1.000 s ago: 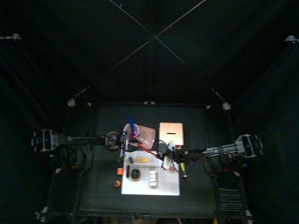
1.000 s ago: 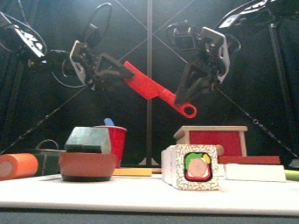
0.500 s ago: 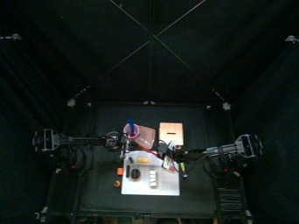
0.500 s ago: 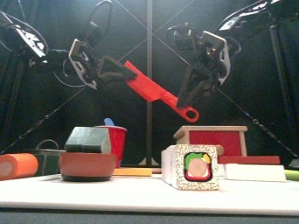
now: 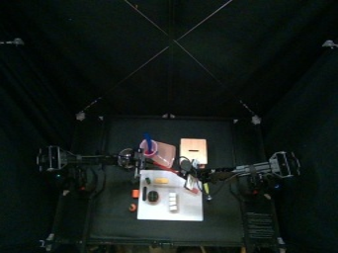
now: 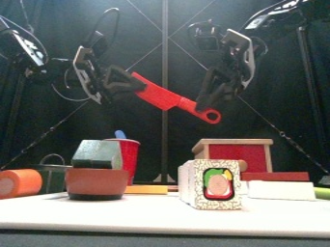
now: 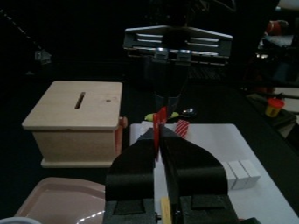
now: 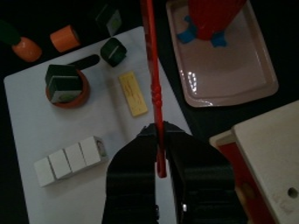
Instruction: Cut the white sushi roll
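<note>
Left claw (image 6: 114, 83) and right claw (image 6: 206, 95) both clamped on red knife (image 6: 165, 97), high above white board (image 8: 70, 122).

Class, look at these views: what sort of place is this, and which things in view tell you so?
Most likely a robot test pen set up as a toy kitchen. Black curtains enclose a small table; play food pieces lie on a white board; both arms hold one red knife above it.
</note>
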You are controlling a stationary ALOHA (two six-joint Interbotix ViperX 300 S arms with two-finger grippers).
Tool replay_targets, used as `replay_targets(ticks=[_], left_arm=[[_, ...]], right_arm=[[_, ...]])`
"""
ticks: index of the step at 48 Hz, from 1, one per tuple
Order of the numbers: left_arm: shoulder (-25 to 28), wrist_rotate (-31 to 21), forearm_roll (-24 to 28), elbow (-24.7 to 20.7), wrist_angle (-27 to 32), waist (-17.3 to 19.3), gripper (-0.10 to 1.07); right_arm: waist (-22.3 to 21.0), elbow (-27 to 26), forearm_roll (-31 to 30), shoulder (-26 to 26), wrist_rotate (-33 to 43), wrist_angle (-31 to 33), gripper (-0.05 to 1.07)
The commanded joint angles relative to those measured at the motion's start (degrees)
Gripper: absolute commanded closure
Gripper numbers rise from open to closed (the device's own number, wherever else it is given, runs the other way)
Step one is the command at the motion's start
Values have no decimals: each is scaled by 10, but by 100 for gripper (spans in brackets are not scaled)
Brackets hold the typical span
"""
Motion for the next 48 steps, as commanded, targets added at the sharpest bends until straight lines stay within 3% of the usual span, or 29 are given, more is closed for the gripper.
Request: replay_targets(ticks=[1,8,17,29,37,48], left_arm=[[-7,6,-29,1,-18,20,64],[-6,21,-54,18,-37,17,64],[-10,30,-77,34,-57,16,65],[-18,66,-141,58,-145,19,65],[-17,95,-168,62,-159,14,65],[-13,98,-173,62,-159,12,65]], right_arm=[[4,-14,-18,-28,1,-17,84],[4,-11,-42,-49,2,-18,75],[-1,-6,-54,-84,1,-19,73],[-19,21,-54,-134,11,-47,68],[-47,31,-20,-165,11,-74,53],[-82,28,49,-183,5,-75,38]])
